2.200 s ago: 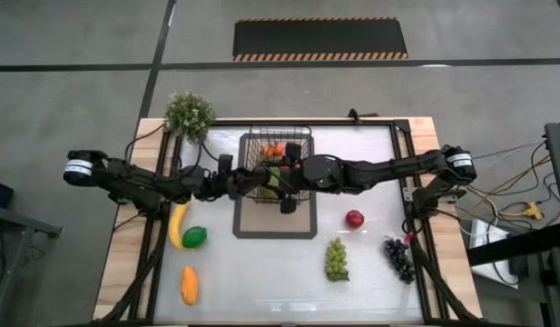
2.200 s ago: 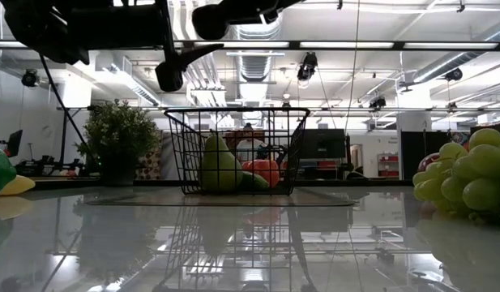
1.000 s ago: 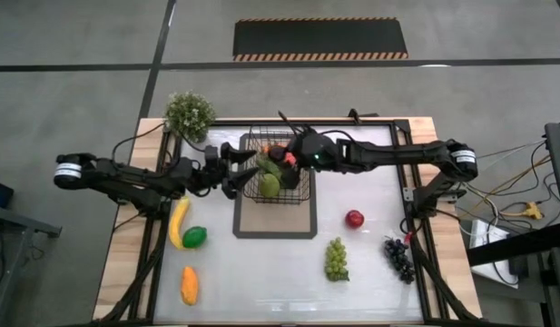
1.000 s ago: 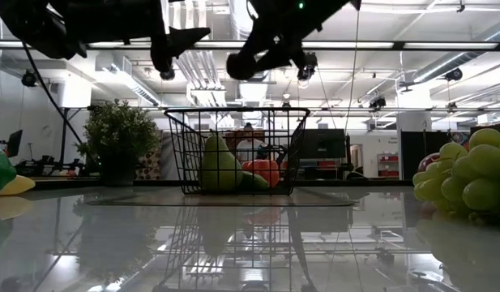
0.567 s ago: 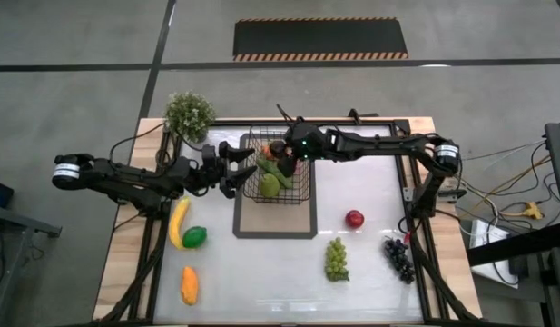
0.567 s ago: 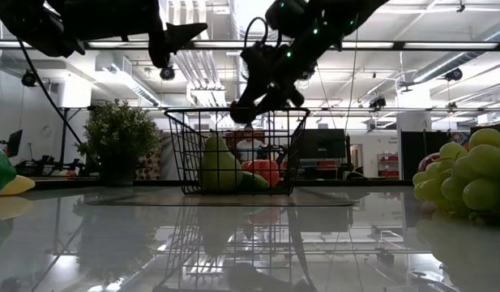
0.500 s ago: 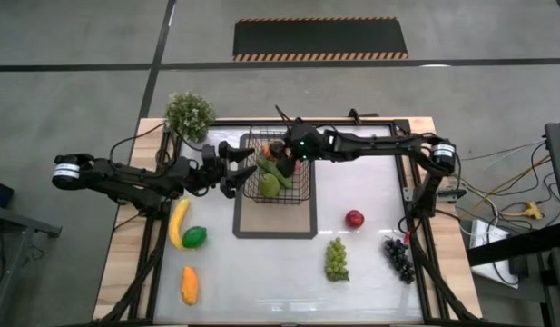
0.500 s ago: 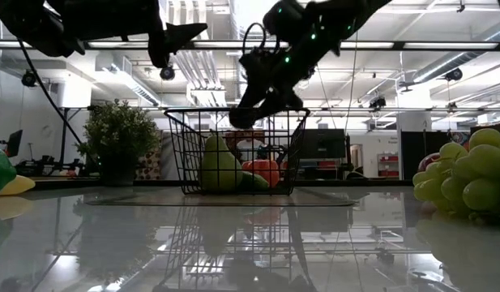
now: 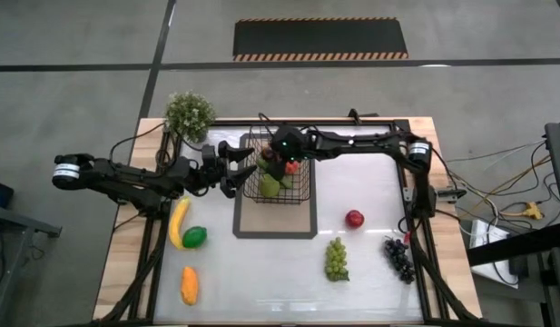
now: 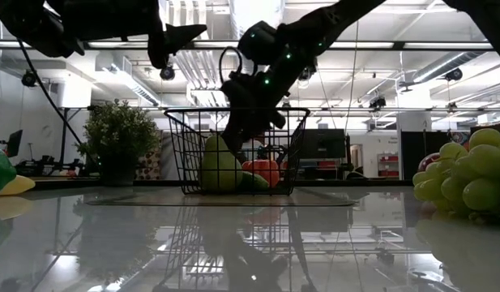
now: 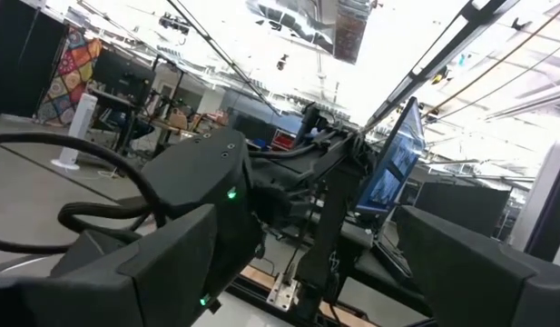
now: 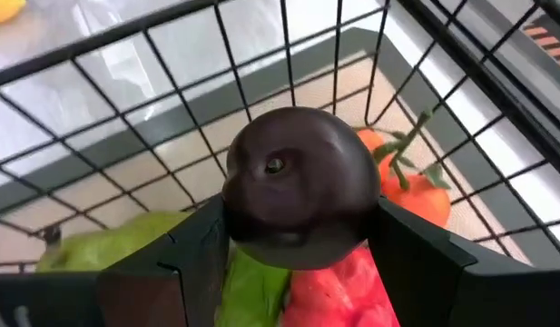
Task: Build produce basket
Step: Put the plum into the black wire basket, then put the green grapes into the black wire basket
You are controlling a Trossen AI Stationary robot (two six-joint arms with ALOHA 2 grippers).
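Note:
The black wire basket (image 9: 276,173) stands on a dark-bordered mat (image 9: 275,222) at the table's far middle. It holds a green pear (image 12: 107,250), a tomato (image 12: 402,195) and a red piece (image 12: 329,286). My right gripper (image 12: 298,238) is over the basket's far part (image 9: 282,153) at rim height (image 10: 243,122), shut on a dark round fruit (image 12: 298,182). My left gripper (image 9: 234,169) hovers open and empty just left of the basket, high above the table (image 10: 175,39). My right gripper pinches the dark round fruit between its two fingers, one on each opposite side (image 12: 236,218). The fingers slant down into the basket from the table's right. The fruit is lifted clear, above the pear and the tomato.
A banana (image 9: 178,222), a green fruit (image 9: 195,237) and an orange piece (image 9: 190,285) lie at the near left. A red apple (image 9: 354,219), green grapes (image 9: 336,259) and dark grapes (image 9: 398,257) lie at the near right. A potted plant (image 9: 189,113) stands far left.
My right gripper has gone toward the table's far side over the basket and down to its rim, tipping downward, still shut on the dark fruit.

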